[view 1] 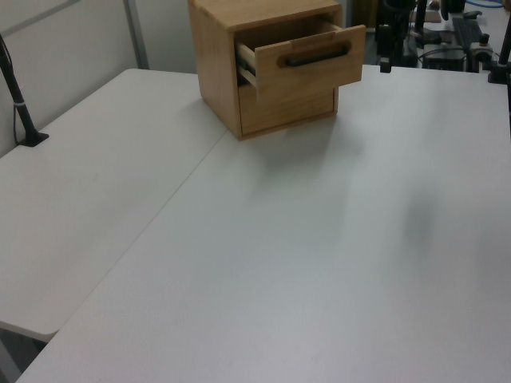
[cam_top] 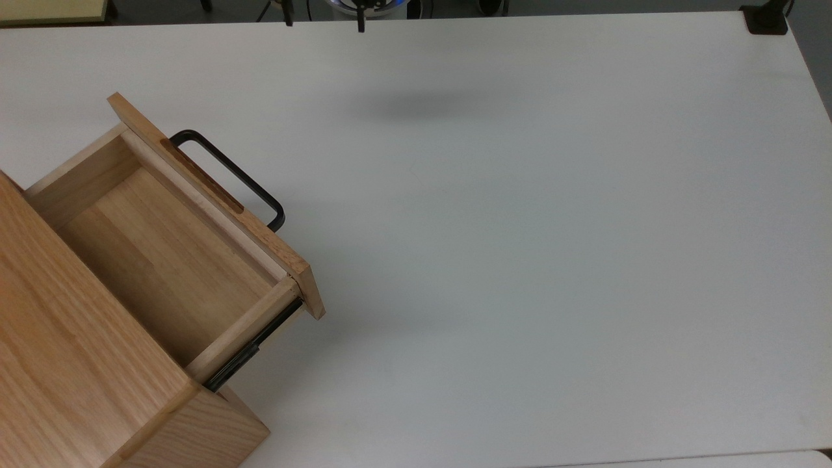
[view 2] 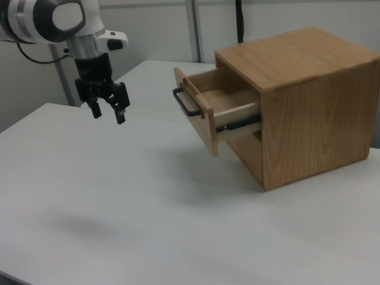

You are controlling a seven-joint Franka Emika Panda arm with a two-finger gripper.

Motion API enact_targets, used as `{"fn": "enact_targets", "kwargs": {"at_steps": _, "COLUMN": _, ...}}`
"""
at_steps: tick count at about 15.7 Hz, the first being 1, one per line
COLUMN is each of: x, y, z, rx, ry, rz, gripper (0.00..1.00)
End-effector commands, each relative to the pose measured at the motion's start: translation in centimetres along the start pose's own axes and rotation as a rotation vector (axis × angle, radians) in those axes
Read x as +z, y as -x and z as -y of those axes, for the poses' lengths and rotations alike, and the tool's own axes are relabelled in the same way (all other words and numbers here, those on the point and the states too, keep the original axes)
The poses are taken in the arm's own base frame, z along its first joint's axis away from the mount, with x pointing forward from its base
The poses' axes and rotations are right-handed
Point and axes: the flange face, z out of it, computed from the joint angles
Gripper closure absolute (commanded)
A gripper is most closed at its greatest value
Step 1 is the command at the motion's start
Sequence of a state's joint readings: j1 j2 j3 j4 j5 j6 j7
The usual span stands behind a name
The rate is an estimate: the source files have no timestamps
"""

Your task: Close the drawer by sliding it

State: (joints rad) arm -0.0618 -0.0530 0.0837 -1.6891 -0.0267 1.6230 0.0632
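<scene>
The light wooden drawer [cam_top: 162, 253] stands pulled out of its cabinet [cam_top: 78, 390] at the top view's lower left, and its inside is bare. Its front panel [view 2: 197, 119] carries a black bar handle [cam_top: 229, 174], and a black side rail [cam_top: 253, 351] is exposed. In the left view the drawer front [view 1: 315, 57] is at the far end of the table. My gripper [view 2: 108, 113] hangs above the white table at the right view's left. It is well apart from the handle [view 2: 184, 102] and open, with nothing between its fingers.
The cabinet [view 2: 309, 107] rests on a white table [cam_top: 520, 260], with a second closed drawer front [view 1: 287, 108] below the open one. A black clamp base [cam_top: 767, 19] sits at the top view's far right corner. A black post [view 1: 20, 104] stands at the left view's left edge.
</scene>
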Motion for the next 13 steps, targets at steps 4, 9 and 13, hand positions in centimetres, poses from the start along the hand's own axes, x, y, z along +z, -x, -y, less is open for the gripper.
{"fn": "enact_targets", "kwargs": {"at_steps": 4, "x": -0.1, "y": 0.0, "z": -0.9, "rx": -0.022, "ry": -0.024, "rz": -0.007, "gripper": 1.00}}
{"fn": "enact_targets", "kwargs": {"at_steps": 9, "x": 0.8, "y": -0.5, "z": -0.9, "rx": 0.010, "ry": -0.022, "rz": 0.011, "gripper": 1.00}}
{"fn": "enact_targets", "kwargs": {"at_steps": 13, "x": 2.9, "y": -3.3, "z": -0.7, "rx": 0.232, "ry": -0.032, "rz": 0.008, "gripper": 1.00}}
